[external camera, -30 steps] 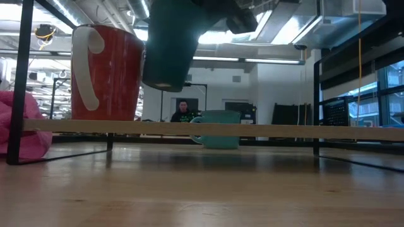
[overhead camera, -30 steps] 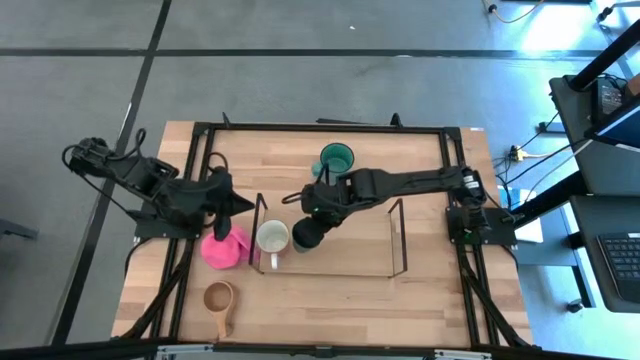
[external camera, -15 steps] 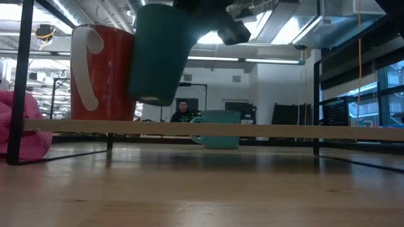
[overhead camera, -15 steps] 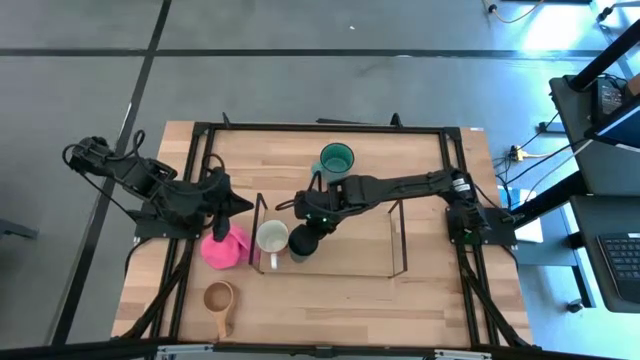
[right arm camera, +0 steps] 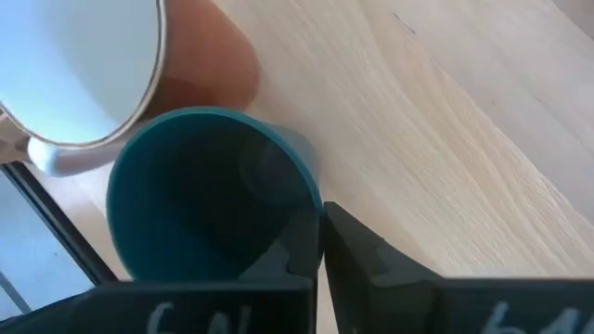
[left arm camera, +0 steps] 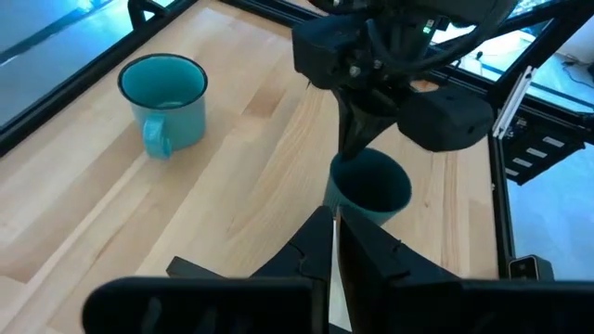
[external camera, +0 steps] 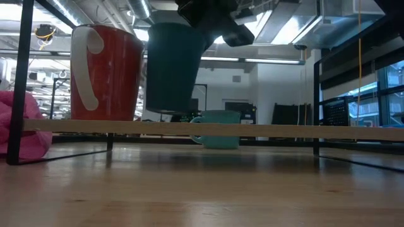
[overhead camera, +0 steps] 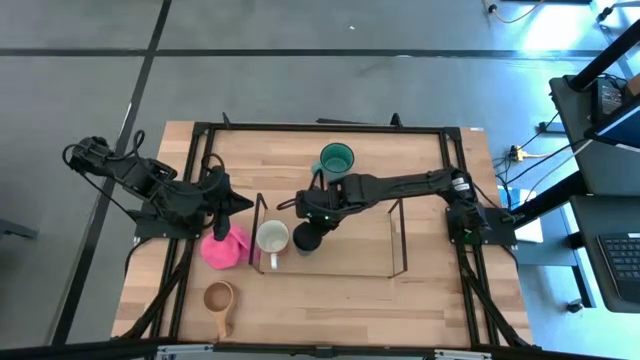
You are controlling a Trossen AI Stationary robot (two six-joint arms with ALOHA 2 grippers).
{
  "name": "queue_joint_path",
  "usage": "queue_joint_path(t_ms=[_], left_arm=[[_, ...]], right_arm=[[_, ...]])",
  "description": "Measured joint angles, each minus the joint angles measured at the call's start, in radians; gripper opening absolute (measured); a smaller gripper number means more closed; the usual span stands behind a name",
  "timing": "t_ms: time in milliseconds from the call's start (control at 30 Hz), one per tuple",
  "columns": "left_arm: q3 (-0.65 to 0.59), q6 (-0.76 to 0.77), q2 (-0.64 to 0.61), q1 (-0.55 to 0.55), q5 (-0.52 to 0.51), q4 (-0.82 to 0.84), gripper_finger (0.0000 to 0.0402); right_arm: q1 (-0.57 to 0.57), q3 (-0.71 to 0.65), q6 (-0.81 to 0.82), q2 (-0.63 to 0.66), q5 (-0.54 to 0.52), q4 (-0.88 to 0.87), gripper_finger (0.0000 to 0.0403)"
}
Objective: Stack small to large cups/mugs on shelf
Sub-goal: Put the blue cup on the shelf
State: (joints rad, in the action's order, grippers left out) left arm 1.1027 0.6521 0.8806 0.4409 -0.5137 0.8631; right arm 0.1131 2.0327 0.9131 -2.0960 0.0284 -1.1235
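My right gripper reaches over the black wire shelf and is shut on the small dark green cup, which hangs just above the shelf board. The white-rimmed mug with a brownish side stands on the shelf right beside it. The larger teal mug stands on the table behind the shelf. The tan wooden long-handled cup lies at the table's near left. My left gripper is shut and empty, by the pink item. My right gripper pinches the dark green cup's rim, one finger inside the cup and one outside. The fingers come from above, slanting down. The cup hangs below them, mouth up and slightly tilted, its bottom a little above the shelf board.
A pink lumpy item lies just left of the shelf's left end frame. The shelf's right part holds nothing. The big black metal frame edges the table. A person shows far off in the room.
My right gripper has gone down with the dark green cup toward the shelf board, beside the white-rimmed mug. The cup swung toward that mug, then came back a little and now hangs lower and more upright.
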Motion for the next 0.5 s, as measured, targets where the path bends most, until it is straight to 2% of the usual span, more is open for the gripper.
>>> queue_joint_path(t_ms=[500], left_arm=[[0.000, 0.000, 0.000, 0.000, 0.000, 0.019, 0.0014]], right_arm=[[-0.006, -0.010, 0.015, -0.006, -0.002, 0.016, 0.0017]])
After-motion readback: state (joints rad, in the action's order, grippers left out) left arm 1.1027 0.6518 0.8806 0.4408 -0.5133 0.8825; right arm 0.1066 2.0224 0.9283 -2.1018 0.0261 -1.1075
